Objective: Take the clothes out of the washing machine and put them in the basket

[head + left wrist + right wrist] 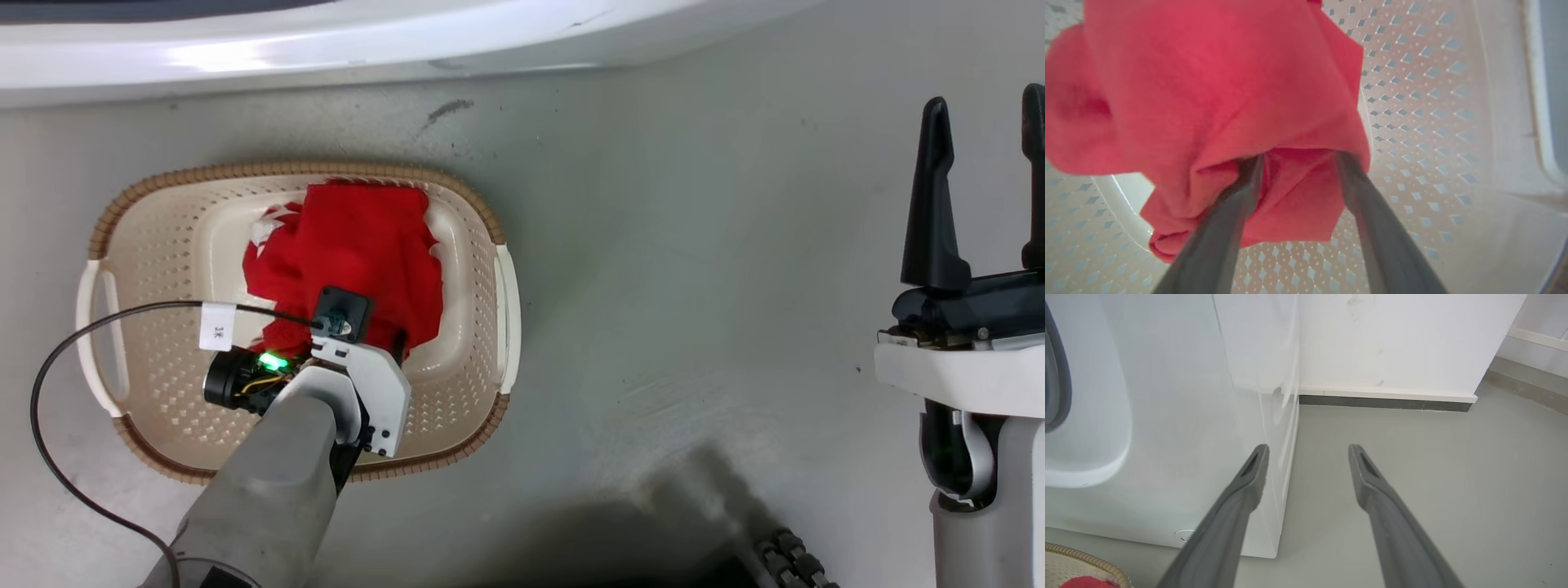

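The robot's left claw [1296,157] reaches down into the cream basket [163,237] on the grey floor [694,245]. Its two fingers are spread wide, and the red clothes [359,245] are draped over their hidden tips. The bundle sits within the basket's rim, toward the far side. The right claw [985,98] hangs open and empty, well apart, beside the white washing machine [1167,416].

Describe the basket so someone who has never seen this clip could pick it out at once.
Start at the white washing machine along the head view's top edge; on the grey floor just in front of it sits the basket. It is a cream perforated plastic tub with a brown woven-look rim and side handles, holding red clothes.
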Tool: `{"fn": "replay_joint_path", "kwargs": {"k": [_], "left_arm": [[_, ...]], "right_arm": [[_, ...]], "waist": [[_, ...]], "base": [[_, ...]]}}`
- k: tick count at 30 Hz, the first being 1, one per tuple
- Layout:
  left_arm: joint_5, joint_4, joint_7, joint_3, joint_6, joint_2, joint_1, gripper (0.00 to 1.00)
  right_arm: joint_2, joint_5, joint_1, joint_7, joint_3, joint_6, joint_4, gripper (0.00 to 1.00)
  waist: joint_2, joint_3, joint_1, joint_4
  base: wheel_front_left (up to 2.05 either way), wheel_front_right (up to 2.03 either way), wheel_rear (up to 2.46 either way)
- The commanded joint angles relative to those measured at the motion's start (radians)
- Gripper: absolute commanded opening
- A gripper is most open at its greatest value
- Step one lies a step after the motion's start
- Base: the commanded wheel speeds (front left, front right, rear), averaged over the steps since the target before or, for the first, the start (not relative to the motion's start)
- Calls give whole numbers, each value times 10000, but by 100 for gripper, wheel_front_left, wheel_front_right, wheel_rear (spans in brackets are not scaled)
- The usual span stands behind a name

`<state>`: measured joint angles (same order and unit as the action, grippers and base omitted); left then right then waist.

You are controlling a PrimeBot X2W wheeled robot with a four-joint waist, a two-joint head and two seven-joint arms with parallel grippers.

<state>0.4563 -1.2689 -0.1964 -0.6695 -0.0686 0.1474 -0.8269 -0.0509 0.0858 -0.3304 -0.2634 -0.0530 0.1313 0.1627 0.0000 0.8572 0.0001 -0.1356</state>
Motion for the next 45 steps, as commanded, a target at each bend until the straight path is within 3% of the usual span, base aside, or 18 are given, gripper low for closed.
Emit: {"fn": "replay_joint_path", "kwargs": {"k": [1,8,21,35,45], "left_arm": [[68,-52,-281,58,32,-102,192,100],[242,444,-689,318,211,-207,943,100],[-1030,5695,-686,2502,1399,359,4156,100],[-2742,10047,-690,5139,1890,-460,6849,100],[-3538,11919,-688,6010,2043,-823,8159,100]], "right_arm": [[14,-54,-66,-20,48,-10,-51,100],[14,-174,559,-20,183,-9,-307,100],[11,-364,1860,-19,292,-11,-669,100],[13,-386,3083,-19,312,-9,-952,100],[13,-415,3826,-19,287,-9,-1026,100]], "waist": [[0,-509,-1,109],[0,-2023,-1,429],[0,-4642,-1,953],[0,-6789,-1,1306],[0,-7816,-1,1369]], "base": [[0,0,0],[0,0,0],[0,0,0],[0,0,0],[0,0,0]]}}
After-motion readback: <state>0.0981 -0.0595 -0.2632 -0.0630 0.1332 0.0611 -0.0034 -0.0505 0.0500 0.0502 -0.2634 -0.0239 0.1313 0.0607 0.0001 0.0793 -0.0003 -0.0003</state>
